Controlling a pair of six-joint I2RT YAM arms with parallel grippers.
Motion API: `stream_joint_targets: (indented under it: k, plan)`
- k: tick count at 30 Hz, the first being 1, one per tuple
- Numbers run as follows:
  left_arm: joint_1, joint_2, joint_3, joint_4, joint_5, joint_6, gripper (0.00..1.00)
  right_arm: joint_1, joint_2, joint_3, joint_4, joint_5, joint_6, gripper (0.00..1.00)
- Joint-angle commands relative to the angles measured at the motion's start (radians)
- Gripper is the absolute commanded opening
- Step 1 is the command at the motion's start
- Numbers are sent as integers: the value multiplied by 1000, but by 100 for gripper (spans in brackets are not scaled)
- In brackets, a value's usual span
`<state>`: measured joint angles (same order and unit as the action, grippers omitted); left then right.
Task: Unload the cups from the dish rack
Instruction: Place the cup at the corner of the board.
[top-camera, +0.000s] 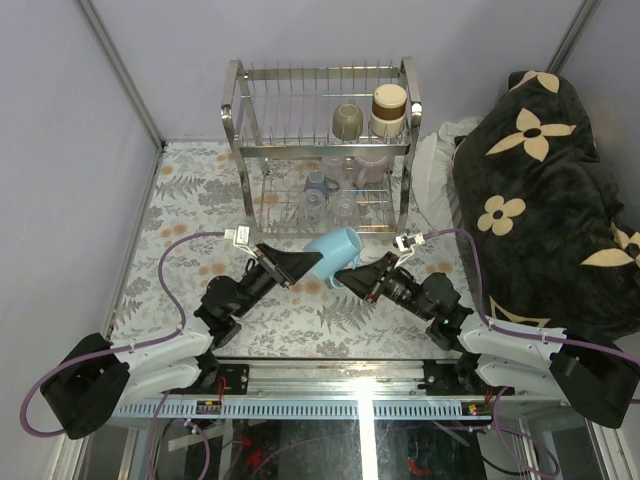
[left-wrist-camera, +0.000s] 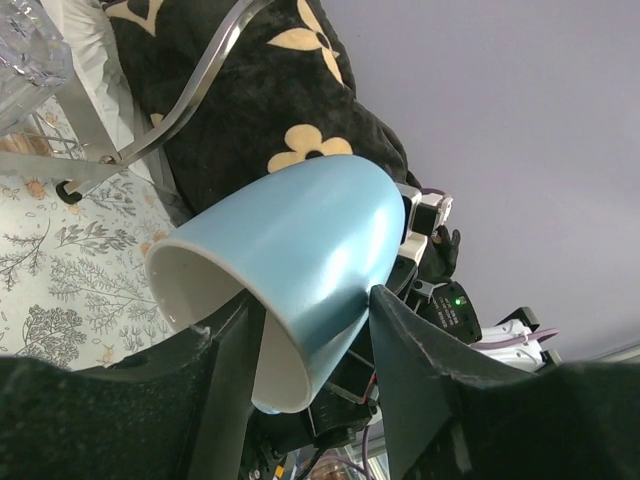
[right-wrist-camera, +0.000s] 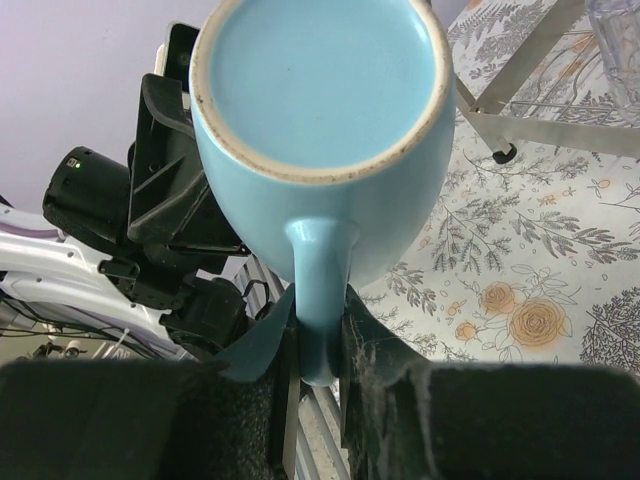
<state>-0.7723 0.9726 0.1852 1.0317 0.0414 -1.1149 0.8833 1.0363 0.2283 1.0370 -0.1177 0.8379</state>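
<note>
A light blue mug (top-camera: 333, 250) hangs tilted in the air between my two grippers, in front of the dish rack (top-camera: 235, 120). My right gripper (top-camera: 350, 272) is shut on its handle (right-wrist-camera: 320, 300). My left gripper (top-camera: 305, 265) is closing on the rim: one finger sits in the mouth and the other finger (left-wrist-camera: 400, 340) is by the outer wall (left-wrist-camera: 300, 240). On the rack's top tier stand an olive-grey mug (top-camera: 347, 121) and a brown-and-cream cup (top-camera: 389, 108). The lower tier holds a pale lilac mug (top-camera: 372, 165), a grey-blue cup (top-camera: 318, 185) and clear glasses (top-camera: 345, 205).
A black blanket with cream flowers (top-camera: 540, 180) and a white pillow (top-camera: 435, 170) lie to the right of the rack. A floral cloth (top-camera: 190, 220) covers the table. Pale lilac-grey walls close in the left and the back. A rack foot (right-wrist-camera: 503, 155) stands close to the mug.
</note>
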Motion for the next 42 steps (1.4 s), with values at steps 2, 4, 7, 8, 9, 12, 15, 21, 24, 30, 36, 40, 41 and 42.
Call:
stream_joint_targets:
  k: [2, 4, 7, 8, 9, 12, 15, 21, 24, 30, 36, 40, 41, 42]
  plan:
    - [0, 18, 31, 84, -16, -8, 43, 17, -15, 39, 155, 4, -31, 0]
    - [1, 27, 35, 91, -13, -14, 40, 17, -13, 39, 153, 6, -36, 0]
    - [1, 41, 44, 97, -3, -19, 29, 19, -12, 37, 155, 8, -37, 0]
    - [0, 44, 46, 97, -2, -22, 26, 19, -10, 36, 155, 9, -39, 0]
    - [1, 46, 48, 98, 1, -23, 20, 19, -10, 36, 155, 10, -41, 0]
    - [0, 47, 49, 93, 3, -33, 2, 21, -11, 36, 153, 10, -43, 0]
    - [0, 38, 55, 79, 7, -25, 0, 21, -8, 32, 158, 11, -45, 0]
    - [0, -24, 66, 5, -13, 8, 0, 21, -27, 22, 151, 19, -53, 8]
    - [0, -73, 70, -58, -38, 34, 0, 20, -55, 12, 137, 28, -62, 27]
    - [8, -173, 88, -204, -88, 96, 0, 20, -112, -2, 73, 65, -79, 51]
    - [12, -296, 132, -442, -158, 152, 0, 21, -155, 2, -31, 97, -98, 56]
    - [15, -407, 213, -797, -312, 181, 0, 22, -193, 36, -173, 123, -127, 57]
    - [15, -443, 241, -885, -363, 181, 0, 22, -204, 43, -210, 129, -135, 57]
    - [14, -465, 269, -980, -417, 181, 0, 22, -215, 52, -245, 134, -144, 57]
